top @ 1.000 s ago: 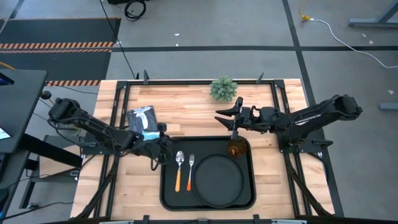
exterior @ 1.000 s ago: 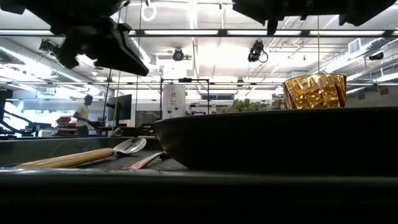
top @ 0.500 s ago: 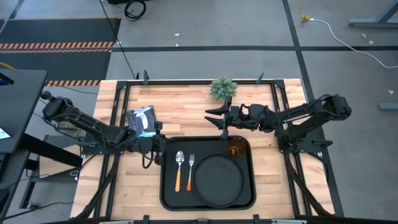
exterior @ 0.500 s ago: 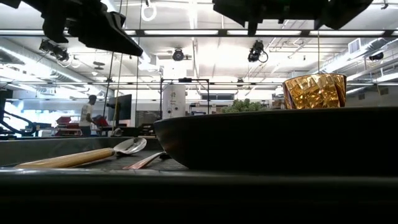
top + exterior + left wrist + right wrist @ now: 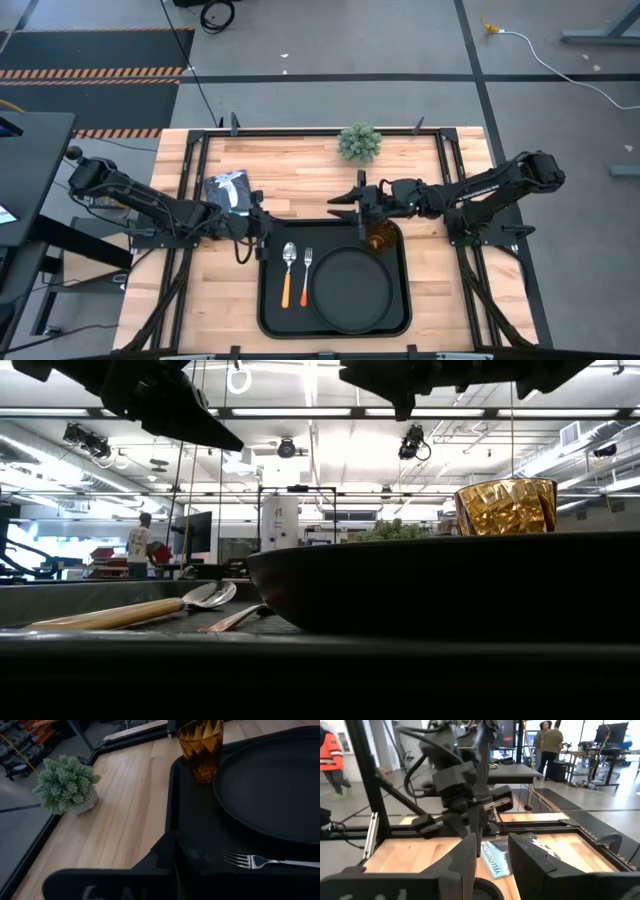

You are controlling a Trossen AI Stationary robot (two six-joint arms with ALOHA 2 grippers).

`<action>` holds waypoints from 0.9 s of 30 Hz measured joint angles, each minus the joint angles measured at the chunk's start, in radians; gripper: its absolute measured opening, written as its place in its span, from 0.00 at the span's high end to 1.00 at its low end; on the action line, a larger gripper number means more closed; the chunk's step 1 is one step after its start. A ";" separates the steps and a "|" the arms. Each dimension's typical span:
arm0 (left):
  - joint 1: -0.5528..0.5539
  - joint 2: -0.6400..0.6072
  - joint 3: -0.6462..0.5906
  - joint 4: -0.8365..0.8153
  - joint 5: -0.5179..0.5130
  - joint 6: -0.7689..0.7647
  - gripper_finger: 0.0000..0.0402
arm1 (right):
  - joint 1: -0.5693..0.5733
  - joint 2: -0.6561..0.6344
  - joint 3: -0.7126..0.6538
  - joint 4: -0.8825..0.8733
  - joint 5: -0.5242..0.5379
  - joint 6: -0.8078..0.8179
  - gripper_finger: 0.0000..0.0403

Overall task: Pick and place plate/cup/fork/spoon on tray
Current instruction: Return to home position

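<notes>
The black tray (image 5: 270, 300) lies at the table's near middle. On it rest the round black plate (image 5: 350, 290), the amber cup (image 5: 380, 240) upright at the far right corner, the spoon (image 5: 288, 268) and the fork (image 5: 306, 270) side by side, left of the plate. My left gripper (image 5: 258, 224) is shut and empty, over the tray's far left corner; its wrist view shows the fork's tines (image 5: 240, 860), the plate (image 5: 272, 785) and the cup (image 5: 202, 747). My right gripper (image 5: 347, 197) is open and empty, above the table just beyond the tray's far edge, left of the cup.
A small green potted plant (image 5: 359, 142) stands at the table's far middle. A grey-blue packet (image 5: 228, 192) lies on the wood left of centre, far side of my left gripper. Black frame rails run along the table's left, right and far edges.
My right gripper has gone toward the table's left edge, away from the cup, which stays standing on the tray. My left gripper has risen a little, still over the tray's far left corner. Nothing on the tray has moved.
</notes>
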 joint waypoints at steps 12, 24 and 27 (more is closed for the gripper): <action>0.007 -0.070 0.000 0.001 0.003 0.012 0.97 | 0.055 -0.124 0.000 -0.108 0.100 -0.072 0.70; 0.080 -0.171 0.000 -0.025 0.065 0.057 0.97 | 0.057 -0.216 0.000 -0.212 0.115 -0.080 0.70; 0.086 -0.198 0.000 -0.060 0.065 0.057 0.97 | 0.058 -0.247 0.000 -0.245 0.116 -0.083 0.70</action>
